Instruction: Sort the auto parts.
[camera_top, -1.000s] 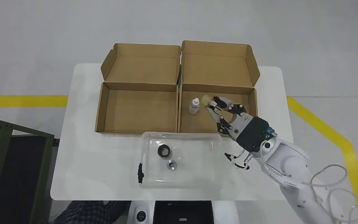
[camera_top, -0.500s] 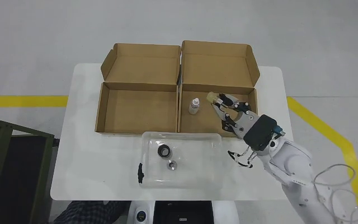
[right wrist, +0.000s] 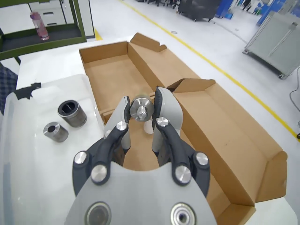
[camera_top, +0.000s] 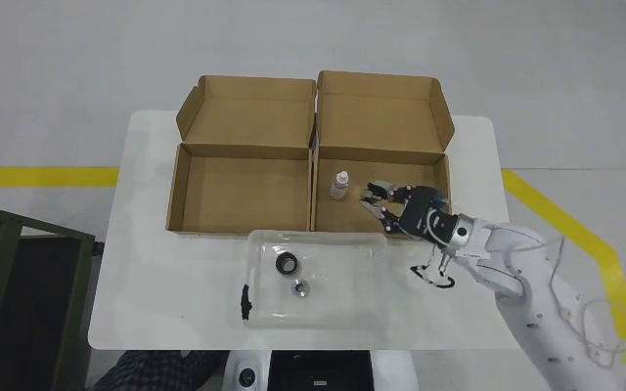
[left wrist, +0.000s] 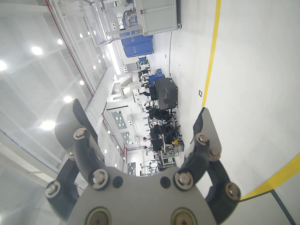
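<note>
Over the right cardboard box (camera_top: 391, 168), our right gripper (right wrist: 141, 106) pinches a round, polished metal part (right wrist: 140, 113) between ribbed black pads (right wrist: 156, 104). The top view hides that stepped face behind the fingers, yet places a small white bottle (camera_top: 339, 184) just beside them. Close up, we see two dull steel cylinders in the clear plastic tray (camera_top: 342, 303): a black-lined bushing (right wrist: 70, 113) and a shorter sleeve (right wrist: 55, 131). Our left gripper (left wrist: 140, 115) gapes wide, facing the hall.

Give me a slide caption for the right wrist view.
Right claw holding a metal part over a cardboard box; two metal sleeves sit in the clear tray.
</note>
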